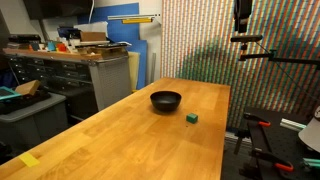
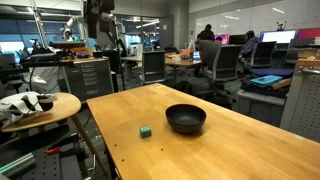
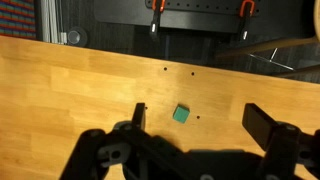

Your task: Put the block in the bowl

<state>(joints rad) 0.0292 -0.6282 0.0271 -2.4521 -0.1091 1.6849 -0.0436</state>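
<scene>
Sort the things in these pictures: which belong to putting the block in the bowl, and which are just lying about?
Job: block, bowl, gripper, open.
Lying about: office chairs, drawer cabinet, orange clamps.

Wooden table (image 1: 120, 135), bowl and block toward its far end.
In an exterior view, the green block (image 1: 192, 118) lies near the black bowl (image 1: 166, 100), to its right and apart; a yellow strip (image 1: 28, 159) lies near left.
</scene>
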